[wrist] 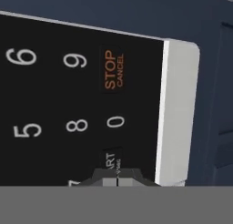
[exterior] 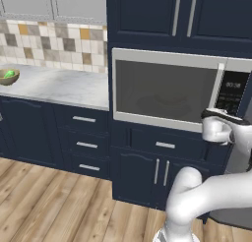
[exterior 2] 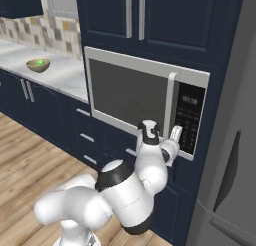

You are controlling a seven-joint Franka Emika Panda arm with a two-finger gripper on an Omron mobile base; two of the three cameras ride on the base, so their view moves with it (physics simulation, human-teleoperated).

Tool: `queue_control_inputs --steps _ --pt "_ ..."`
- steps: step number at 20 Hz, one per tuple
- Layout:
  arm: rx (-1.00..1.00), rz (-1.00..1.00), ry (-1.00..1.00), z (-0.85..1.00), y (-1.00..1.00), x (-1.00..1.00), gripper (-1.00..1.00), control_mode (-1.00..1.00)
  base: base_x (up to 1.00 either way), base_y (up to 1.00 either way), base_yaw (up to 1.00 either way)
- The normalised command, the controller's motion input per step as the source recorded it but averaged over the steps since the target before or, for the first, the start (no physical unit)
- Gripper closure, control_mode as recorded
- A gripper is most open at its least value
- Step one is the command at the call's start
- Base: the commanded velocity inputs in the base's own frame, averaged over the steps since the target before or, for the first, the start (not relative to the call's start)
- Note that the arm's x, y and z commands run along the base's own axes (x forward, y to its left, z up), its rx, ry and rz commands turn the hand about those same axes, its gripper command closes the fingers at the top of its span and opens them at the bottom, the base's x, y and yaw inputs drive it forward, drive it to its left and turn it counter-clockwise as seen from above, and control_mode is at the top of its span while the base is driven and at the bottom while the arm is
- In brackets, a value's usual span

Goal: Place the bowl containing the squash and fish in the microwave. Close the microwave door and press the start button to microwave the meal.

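The white arm's gripper (wrist: 117, 177), its fingertips pressed together with nothing between them, sits right at the start key (wrist: 111, 160) on the black keypad panel (exterior 2: 190, 121) of the built-in microwave (exterior: 172, 91). The microwave door (exterior 2: 131, 96) is closed, its silver bar handle (exterior 2: 171, 106) beside the keypad; what lies behind the dark glass cannot be made out. A second bowl (exterior 2: 38, 65) holding a bright green item sits well apart on the marble countertop (exterior: 64, 86), toward its far left end.
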Motion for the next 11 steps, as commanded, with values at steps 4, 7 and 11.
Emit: queue_control_inputs --steps 4,7,11 --pt "0.0 -0.06 0.0 -0.19 -0.27 0.32 1.0 -1.0 0.0 0.0 0.0" --pt "0.0 -0.08 0.0 -0.18 -0.5 0.25 1.0 -1.0 0.0 0.0 0.0" --pt "0.05 -0.04 0.04 0.03 -0.84 0.16 1.0 -1.0 0.0 0.0 0.0"
